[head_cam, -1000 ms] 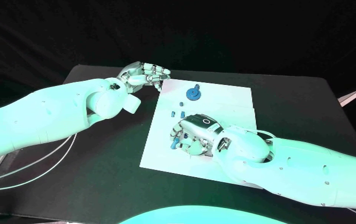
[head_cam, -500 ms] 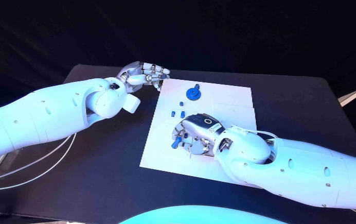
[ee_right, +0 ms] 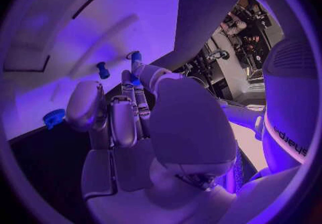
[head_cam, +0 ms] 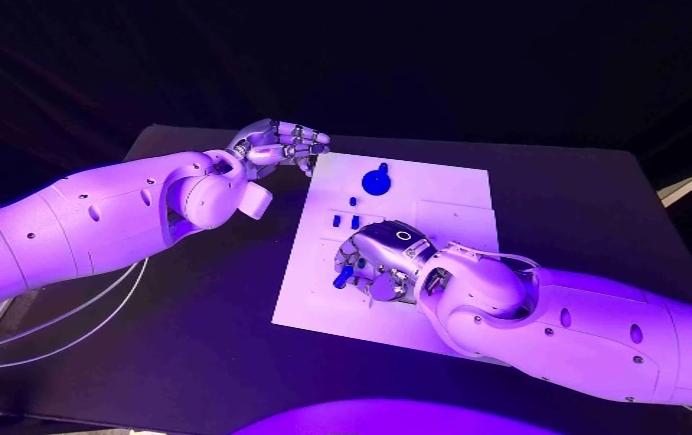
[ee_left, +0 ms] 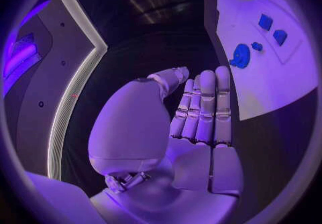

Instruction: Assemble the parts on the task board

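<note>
right hand (ee_right: 134,122) over white task board (ee_right: 127,9), fingers (ee_right: 137,76) pinching blue part (ee_right: 136,56)

1. Violet-blue light washes the scene; backdrop behind the black table (head_cam: 188,355) is near black.
2. Task board (head_cam: 433,195) and both white arms are the brightest surfaces, no hard glare.
3. Right hand (head_cam: 378,260) casts a soft shadow on the board.
4. Wrist views: heavy fisheye, straight edges bend, dark vignette at rim.
5. Right wrist view: board surface soft, slightly blurred.

Parts (head_cam: 374,182) on task board (head_cam: 447,190); table (head_cam: 202,325) beneath
</note>
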Motion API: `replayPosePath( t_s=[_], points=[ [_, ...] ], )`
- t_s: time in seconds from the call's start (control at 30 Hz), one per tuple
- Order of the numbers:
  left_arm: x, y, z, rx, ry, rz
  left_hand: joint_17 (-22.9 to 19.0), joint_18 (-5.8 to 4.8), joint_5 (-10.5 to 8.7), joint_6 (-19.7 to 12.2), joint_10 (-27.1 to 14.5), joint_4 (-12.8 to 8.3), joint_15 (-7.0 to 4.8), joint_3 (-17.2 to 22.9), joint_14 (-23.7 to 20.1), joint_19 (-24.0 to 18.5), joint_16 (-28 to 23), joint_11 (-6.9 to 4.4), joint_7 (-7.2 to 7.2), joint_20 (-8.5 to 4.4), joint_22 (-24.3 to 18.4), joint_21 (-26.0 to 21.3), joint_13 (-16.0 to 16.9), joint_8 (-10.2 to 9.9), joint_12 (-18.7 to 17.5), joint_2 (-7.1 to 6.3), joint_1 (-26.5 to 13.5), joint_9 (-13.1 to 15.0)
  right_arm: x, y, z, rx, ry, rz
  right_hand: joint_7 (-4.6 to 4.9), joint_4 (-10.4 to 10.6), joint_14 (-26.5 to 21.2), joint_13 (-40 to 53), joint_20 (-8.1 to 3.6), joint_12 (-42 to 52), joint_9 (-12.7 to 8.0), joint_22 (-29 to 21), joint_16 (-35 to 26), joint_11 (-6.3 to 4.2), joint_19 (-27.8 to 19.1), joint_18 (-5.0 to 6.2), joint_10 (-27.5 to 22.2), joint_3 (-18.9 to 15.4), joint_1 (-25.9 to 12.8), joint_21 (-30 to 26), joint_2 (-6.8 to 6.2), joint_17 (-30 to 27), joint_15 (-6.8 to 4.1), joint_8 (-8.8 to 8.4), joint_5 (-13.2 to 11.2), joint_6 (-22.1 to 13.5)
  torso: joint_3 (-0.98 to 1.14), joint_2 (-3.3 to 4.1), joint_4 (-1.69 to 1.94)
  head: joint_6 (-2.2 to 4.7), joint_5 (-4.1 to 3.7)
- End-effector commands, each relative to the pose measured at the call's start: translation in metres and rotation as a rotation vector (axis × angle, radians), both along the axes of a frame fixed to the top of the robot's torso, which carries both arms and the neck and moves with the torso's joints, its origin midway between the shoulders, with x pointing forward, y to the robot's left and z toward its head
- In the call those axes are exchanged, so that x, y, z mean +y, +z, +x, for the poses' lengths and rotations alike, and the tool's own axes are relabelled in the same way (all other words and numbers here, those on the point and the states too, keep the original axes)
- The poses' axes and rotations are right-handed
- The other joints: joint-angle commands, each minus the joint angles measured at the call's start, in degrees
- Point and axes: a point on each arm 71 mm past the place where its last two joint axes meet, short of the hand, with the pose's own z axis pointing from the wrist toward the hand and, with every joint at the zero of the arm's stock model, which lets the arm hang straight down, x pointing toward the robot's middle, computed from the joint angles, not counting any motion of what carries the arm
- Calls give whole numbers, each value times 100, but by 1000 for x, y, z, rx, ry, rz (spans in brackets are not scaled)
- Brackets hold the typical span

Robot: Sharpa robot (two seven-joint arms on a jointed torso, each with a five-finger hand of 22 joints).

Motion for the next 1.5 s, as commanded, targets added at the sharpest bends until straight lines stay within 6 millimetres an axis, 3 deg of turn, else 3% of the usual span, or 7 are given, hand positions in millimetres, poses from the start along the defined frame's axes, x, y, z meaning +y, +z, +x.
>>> replayPosePath(
  t_s=[0.03, 0.67, 1.07, 1.2, 1.5],
  points=[
    [-1, 1, 0, -1, -5, -4, -52, -9, 47, -78, -102, 21, 17, -125, -72, -17, -90, 9, 26, 26, -64, -109, 75, -110, 71, 67, -30, -64, 0, -2, -2, 4, 4, -17, 13, -146, 271, 198, -23, 155, 156, 540, 74, -147, 62, -118, 554, 335, -193, 121, 248, 100, -22, 288, 122, 55, 0, 0, -1, 4, -6],
    [0, 1, 0, 0, -3, -3, -52, -9, 47, -78, -102, 21, 17, -125, -72, -17, -90, 9, 26, 26, -64, -109, 75, -110, 71, 67, -30, -64, 0, 0, -7, -16, 6, -41, 12, -159, 273, 202, -22, 149, 163, 545, 78, -147, 63, -119, 556, 342, -208, 129, 248, 106, -21, 293, 122, 53, -2, -1, 3, -16, -1],
    [0, 1, 0, 0, -3, -2, -56, -8, 47, -78, -112, 26, 17, -128, -75, -17, -91, 9, 24, 26, -68, -117, 76, -111, 79, 67, -31, -64, 11, 0, -11, -4, 29, -64, 20, -184, 266, 214, -14, 110, 187, 539, 62, -134, 51, -114, 530, 343, -317, 87, 238, 82, -11, 304, 119, 19, -10, -2, 4, -14, -1],
    [0, 1, 0, 0, -2, -2, -56, -8, 47, -78, -112, 26, 17, -128, -75, -17, -91, 9, 24, 26, -68, -117, 76, -111, 79, 67, -31, -64, 14, -1, -11, 6, 34, -79, 14, -173, 261, 238, 5, 52, 203, 517, 51, -122, 22, -99, 482, 246, -560, -11, 125, 69, 3, 297, 247, -51, -9, 0, 1, -22, 0],
    [1, 1, 0, 1, 0, -1, -56, -8, 47, -78, -112, 26, 17, -128, -75, -17, -91, 9, 24, 26, -68, -117, 76, -111, 79, 67, -31, -64, 13, -2, -8, 5, 17, -83, 62, -173, 257, 255, 40, -58, 147, 488, 46, -59, -9, -85, 286, 231, -760, -133, -2, 59, 49, 174, 314, -250, -6, -1, 2, -27, -6]
  ],
)
